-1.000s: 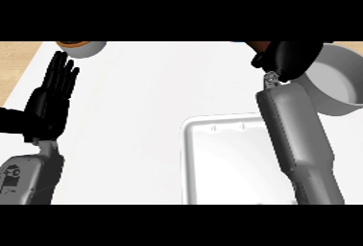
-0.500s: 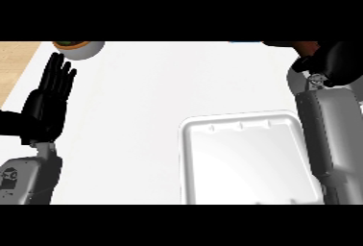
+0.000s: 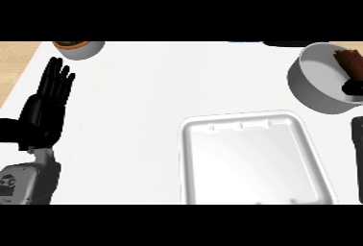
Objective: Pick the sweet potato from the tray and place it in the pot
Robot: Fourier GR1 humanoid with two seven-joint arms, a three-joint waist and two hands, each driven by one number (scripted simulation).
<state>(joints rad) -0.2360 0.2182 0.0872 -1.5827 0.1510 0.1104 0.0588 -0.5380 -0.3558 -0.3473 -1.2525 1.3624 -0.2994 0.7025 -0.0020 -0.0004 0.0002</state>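
Head view, looking steeply down: the left robot hand (image 3: pixel 44 113) stands at the left side of the white tabletop (image 3: pixel 163 81), resting with its fingers straight, close together and pointing away from the robot. It is released, holding nothing and touching nothing that I can see; its grey forearm runs down toward the lower edge below it.

Well off to that hand's right and a little nearer the robot lies the white tray (image 3: pixel 251 161), a shallow rounded rectangle with a bare floor. Further right again, and farther up than the tray, sits the grey pot (image 3: pixel 315 81), cut by the right edge of the view. Over it, at the far-right side, the right robot hand holds the sweet potato (image 3: pixel 350 61), a reddish-brown piece partly cropped by the edge.

Just below the sweet potato, inside the pot's rim, a small black shape (image 3: pixel 352 89) shows, and a dark strip (image 3: pixel 356 158) runs down the right edge beside the tray. These belong to the right robot hand and arm, of which little else shows.

Up beyond the left hand's fingertips, a small bowl-like vessel (image 3: pixel 78 48) with an orange-brown rim sits at the top edge.
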